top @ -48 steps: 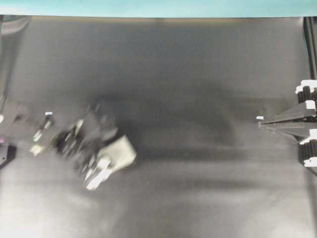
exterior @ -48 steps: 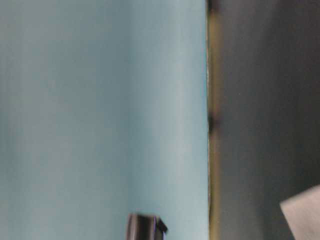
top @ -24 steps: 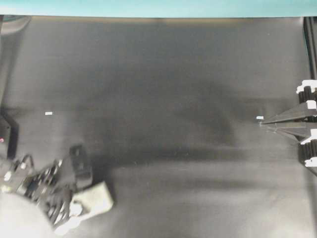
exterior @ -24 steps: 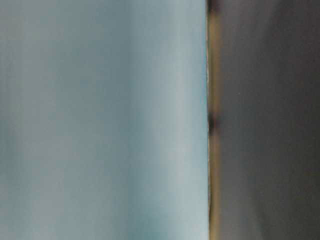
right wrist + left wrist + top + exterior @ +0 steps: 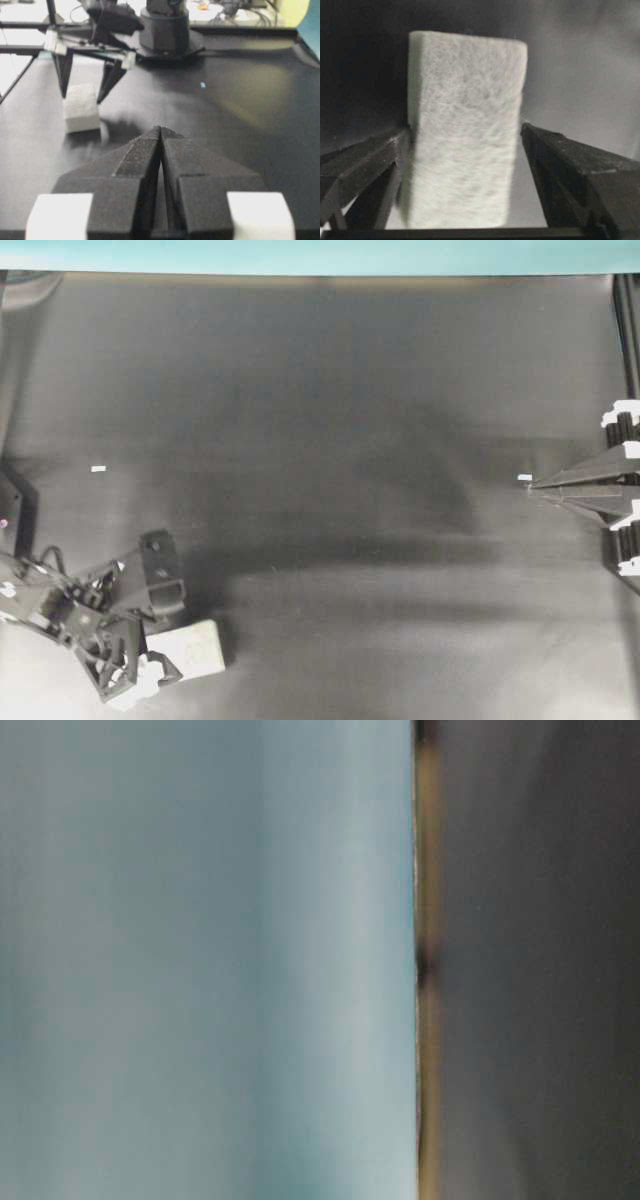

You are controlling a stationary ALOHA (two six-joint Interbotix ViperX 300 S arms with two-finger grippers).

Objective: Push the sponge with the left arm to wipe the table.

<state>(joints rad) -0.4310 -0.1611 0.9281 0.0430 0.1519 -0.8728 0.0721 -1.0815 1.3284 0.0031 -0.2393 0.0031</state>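
Two arms are sharing a black desk [image 5: 330, 420]. The left arm [image 5: 60, 605] is reaching into the desk's near left corner, where the sponge [image 5: 185, 652] is lying flat. Its fingers [image 5: 365, 165] are standing wide on either side of the sponge, the left finger looking as if it is touching and the right one showing a thin gap, so the block is bracketed rather than squeezed, probably so it can slide while being pushed. The right gripper [image 5: 161, 145] is resting at the far right edge, fingers pressed together and holding nothing, well apart from the sponge and likely keeping the wiping path free. A tiny white speck [image 5: 98, 469] is lying near the left edge.
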